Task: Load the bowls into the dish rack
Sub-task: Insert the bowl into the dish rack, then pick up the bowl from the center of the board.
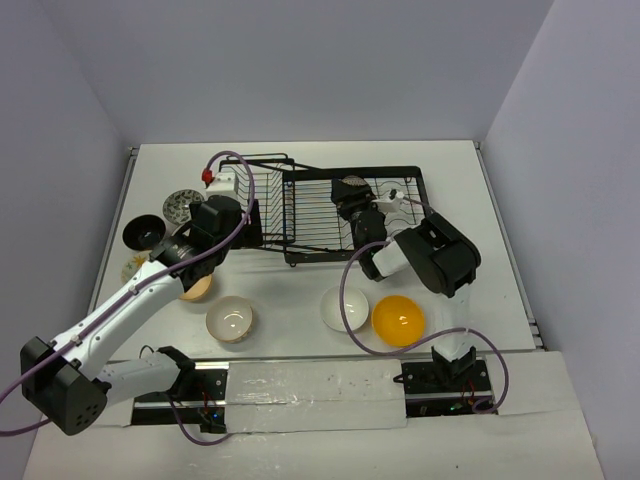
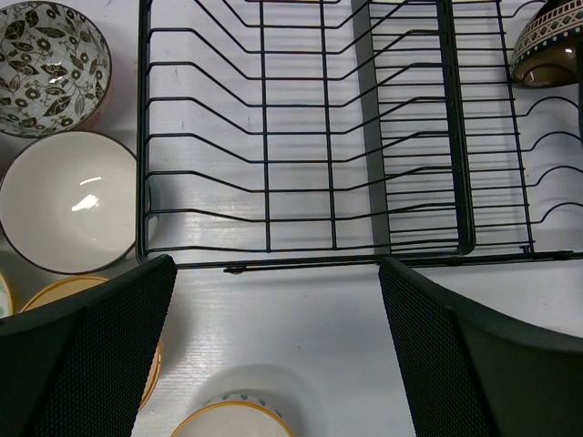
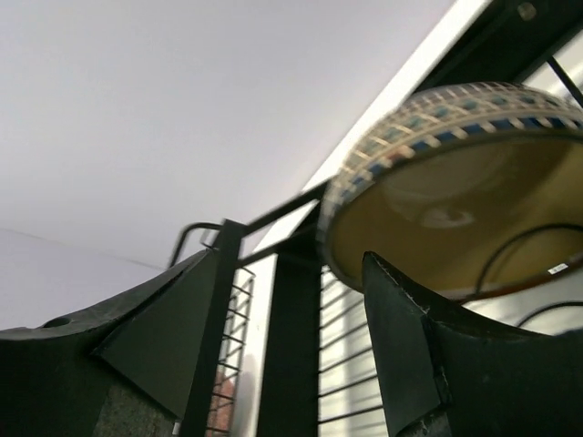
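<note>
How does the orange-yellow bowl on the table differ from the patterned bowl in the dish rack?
The orange-yellow bowl is plain; the patterned bowl has a checked band at its rim. The orange-yellow bowl sits on the table, mouth up; the patterned bowl leans on its edge in the dish rack. Both are small and round.

**White table, one rack, loose bowls**

The white table carries the dish rack toward 12 o'clock. Near 6 o'clock sit a cream bowl, a white bowl and an orange-yellow bowl (the last two side by side). Toward 9 o'clock lie a black bowl and a patterned grey bowl
</note>
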Tool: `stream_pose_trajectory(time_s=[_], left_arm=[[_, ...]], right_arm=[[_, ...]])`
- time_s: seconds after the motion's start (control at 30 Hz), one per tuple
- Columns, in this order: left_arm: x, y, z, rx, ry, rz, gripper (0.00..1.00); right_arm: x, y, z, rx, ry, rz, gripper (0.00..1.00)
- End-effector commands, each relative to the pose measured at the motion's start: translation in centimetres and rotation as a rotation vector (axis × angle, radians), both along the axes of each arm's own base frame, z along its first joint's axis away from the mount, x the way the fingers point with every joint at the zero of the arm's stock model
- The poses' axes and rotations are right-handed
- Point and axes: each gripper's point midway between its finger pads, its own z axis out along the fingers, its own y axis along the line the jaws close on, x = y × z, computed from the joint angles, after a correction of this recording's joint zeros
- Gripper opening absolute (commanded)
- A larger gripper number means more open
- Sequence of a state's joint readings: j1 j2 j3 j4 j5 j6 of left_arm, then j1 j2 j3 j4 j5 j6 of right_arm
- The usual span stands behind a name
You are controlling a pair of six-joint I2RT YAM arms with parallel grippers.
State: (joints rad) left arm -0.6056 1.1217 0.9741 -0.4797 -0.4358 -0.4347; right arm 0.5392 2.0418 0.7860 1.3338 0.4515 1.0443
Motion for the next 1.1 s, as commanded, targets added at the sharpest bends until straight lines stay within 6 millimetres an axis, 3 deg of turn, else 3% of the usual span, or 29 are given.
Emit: stream_pose_trajectory(time_s=[0.0,0.27,0.33,0.37,0.47,0.63,0.67,0.73,0.77,0.8,0.83,0.87,0.9,1.07], left_arm=[[0.1,0.4,1.6,-0.015,-0.05,0.017,0.99],[0.1,0.8,2.0,-0.008,-0.063,0.034,0.99],[0.0,0.8,2.1,-0.007,-0.065,0.034,0.99],[0.0,0.9,2.2,-0.007,-0.067,0.036,0.99],[0.0,1.1,2.5,-0.008,-0.077,0.044,0.99],[0.0,1.3,2.8,-0.008,-0.086,0.051,0.99],[-0.1,1.4,2.8,-0.006,-0.085,0.052,0.99],[-0.1,1.4,3.1,-0.016,-0.094,0.051,0.99],[-0.1,1.4,3.2,-0.015,-0.095,0.051,0.99],[-0.1,1.6,3.3,-0.018,-0.099,0.057,0.99],[-0.1,1.8,3.4,-0.017,-0.103,0.064,0.99],[-0.1,1.9,3.5,-0.017,-0.105,0.066,0.99],[-0.1,1.9,3.5,-0.02,-0.107,0.067,0.99],[0.0,2.0,3.6,-0.031,-0.104,0.065,0.99]], right_arm=[[-1.1,-0.4,7.3,0.081,-0.193,-0.01,0.73],[-2.6,-0.3,9.0,0.014,-0.168,0.013,0.76],[-3.4,-0.2,10.1,-0.022,-0.171,0.023,0.76],[-4.0,-0.2,11.6,-0.025,-0.193,0.038,0.76],[-4.9,0.4,12.9,-0.103,-0.195,0.085,0.75],[-7.4,2.7,15.7,-0.375,-0.136,0.279,0.74],[-8.1,2.6,18.2,-0.392,-0.162,0.288,0.74],[-9.0,2.6,17.5,-0.498,-0.109,0.344,0.74],[-9.6,2.4,19.4,-0.514,-0.129,0.354,0.74],[-10.1,2.3,17.9,-0.603,-0.067,0.393,0.74],[-10.5,2.3,17.8,-0.636,-0.048,0.421,0.74],[-10.8,2.1,19.2,-0.647,-0.048,0.423,0.74],[-11.4,1.7,17.8,-0.704,0.005,0.457,0.74],[-14.1,1.2,17.7,-0.764,0.048,0.546,0.72]])
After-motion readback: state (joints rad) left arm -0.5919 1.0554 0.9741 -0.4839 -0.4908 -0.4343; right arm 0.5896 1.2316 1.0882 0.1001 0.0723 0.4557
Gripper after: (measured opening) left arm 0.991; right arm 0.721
